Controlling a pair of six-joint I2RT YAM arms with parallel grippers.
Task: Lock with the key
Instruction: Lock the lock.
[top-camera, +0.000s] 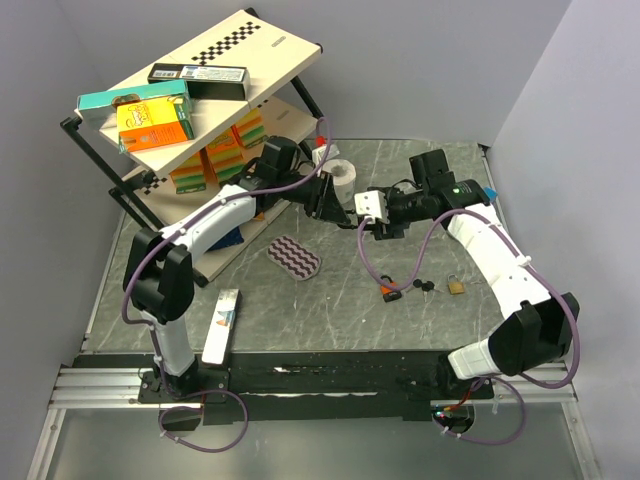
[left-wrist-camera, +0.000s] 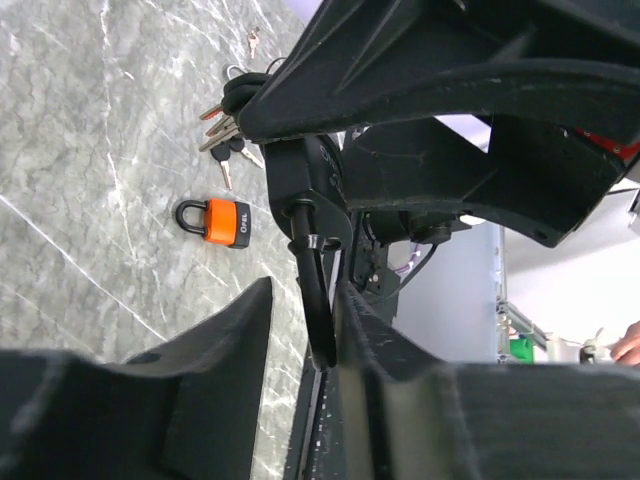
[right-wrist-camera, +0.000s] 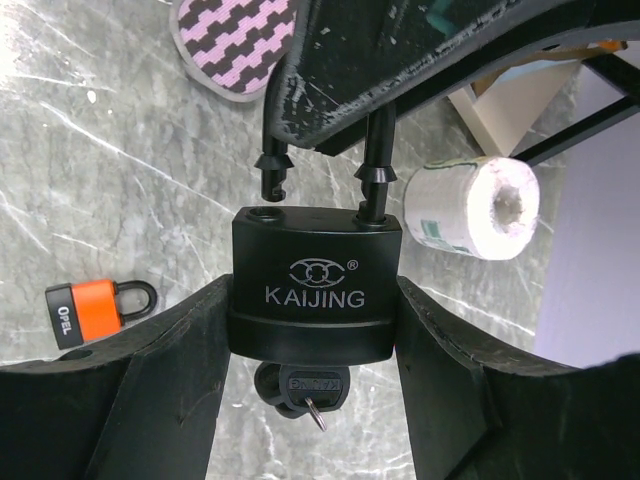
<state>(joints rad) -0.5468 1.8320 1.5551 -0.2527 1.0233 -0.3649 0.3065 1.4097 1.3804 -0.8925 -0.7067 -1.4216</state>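
My right gripper (right-wrist-camera: 312, 300) is shut on the body of a black KAIJING padlock (right-wrist-camera: 312, 250), holding it above the table. A black-headed key (right-wrist-camera: 312, 385) sits in the bottom of the lock. The shackle (right-wrist-camera: 375, 170) is raised, and its free leg stands out of its hole in the body. My left gripper (left-wrist-camera: 300, 310) is around the top of the shackle (left-wrist-camera: 315, 300). The shackle lies against one finger (left-wrist-camera: 365, 330), with a gap to the other, so the jaws stand open. In the top view both grippers (top-camera: 348, 207) meet mid-table.
An orange padlock (top-camera: 390, 293), loose keys (top-camera: 425, 287) and a brass padlock (top-camera: 456, 287) lie on the marble table below. A toilet roll (top-camera: 343, 172), a striped pad (top-camera: 295, 257), a white box (top-camera: 222, 325) and a shelf rack (top-camera: 200, 100) with boxes stand to the left.
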